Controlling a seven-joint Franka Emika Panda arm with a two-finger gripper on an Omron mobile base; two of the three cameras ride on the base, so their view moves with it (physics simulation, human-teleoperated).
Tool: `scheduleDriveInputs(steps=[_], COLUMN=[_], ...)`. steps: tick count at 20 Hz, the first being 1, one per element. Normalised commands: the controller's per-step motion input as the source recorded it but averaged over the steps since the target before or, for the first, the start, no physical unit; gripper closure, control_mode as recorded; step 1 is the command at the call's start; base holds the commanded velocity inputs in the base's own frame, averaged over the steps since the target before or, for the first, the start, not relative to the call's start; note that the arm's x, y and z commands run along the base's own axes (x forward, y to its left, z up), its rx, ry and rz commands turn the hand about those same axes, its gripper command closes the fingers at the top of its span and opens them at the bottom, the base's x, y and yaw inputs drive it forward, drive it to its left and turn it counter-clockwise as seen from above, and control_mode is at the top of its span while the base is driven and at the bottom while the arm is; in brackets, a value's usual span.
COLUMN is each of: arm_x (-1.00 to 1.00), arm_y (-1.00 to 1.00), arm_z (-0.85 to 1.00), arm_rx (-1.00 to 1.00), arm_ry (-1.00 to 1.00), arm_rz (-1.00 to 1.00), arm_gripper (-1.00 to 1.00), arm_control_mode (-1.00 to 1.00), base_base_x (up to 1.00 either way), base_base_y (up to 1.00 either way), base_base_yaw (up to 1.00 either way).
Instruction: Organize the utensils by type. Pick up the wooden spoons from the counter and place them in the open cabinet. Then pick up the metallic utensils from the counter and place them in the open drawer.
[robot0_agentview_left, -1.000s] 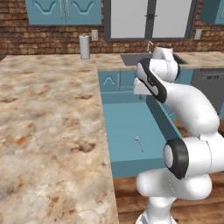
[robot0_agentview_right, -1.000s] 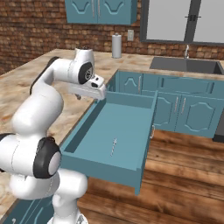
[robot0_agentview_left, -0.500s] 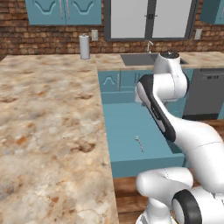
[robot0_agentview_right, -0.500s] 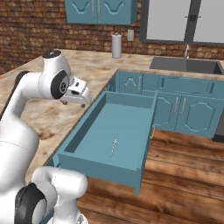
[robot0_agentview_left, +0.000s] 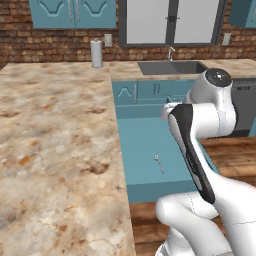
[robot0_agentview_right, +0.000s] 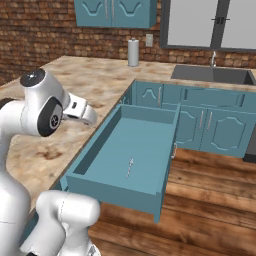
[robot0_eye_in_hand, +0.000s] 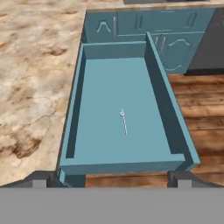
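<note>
The open drawer (robot0_agentview_left: 160, 191) (robot0_agentview_right: 115, 194) (robot0_eye_in_hand: 122, 165) is pulled out from under the counter (robot0_agentview_left: 55, 140) (robot0_agentview_right: 95, 85) (robot0_eye_in_hand: 30, 78). On its flat teal floor lies one thin silver metallic utensil (robot0_agentview_left: 159, 163) (robot0_agentview_right: 130, 167) (robot0_eye_in_hand: 124, 121), alone. My gripper (robot0_eye_in_hand: 111, 180) hangs high over the drawer's front end, open, with nothing between its fingers. In the right base view my hand (robot0_agentview_right: 80, 111) sits above the counter's edge, left of the drawer. The wooden spoons and the open cabinet are out of view.
A paper towel roll (robot0_agentview_left: 96, 53) (robot0_agentview_right: 133, 52) stands at the back of the counter. A sink (robot0_agentview_left: 170, 67) (robot0_agentview_right: 212, 75) lies beyond the drawer. Shut teal cabinet doors (robot0_agentview_right: 200, 122) run under it, and a wooden floor (robot0_agentview_right: 210, 200) is right of the drawer.
The arm has folded back and risen from over the drawer toward the base, and the hand has drawn straight back. The gripper stays open. The silver utensil has not moved.
</note>
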Motion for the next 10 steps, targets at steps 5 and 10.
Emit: scheduleDriveInputs(steps=[5, 10], arm_x=[-0.63, -0.62], arm_y=[0.00, 0.00], arm_z=[0.38, 0.11], arm_rx=[0.00, 0.00], arm_ry=[-0.05, 0.01], arm_rz=[0.01, 0.07], arm_gripper=[-1.00, -1.00], arm_control_mode=[-1.00, -1.00], base_base_x=[0.00, 0.00], base_base_y=[0.00, 0.00], base_base_yaw=[0.00, 0.00])
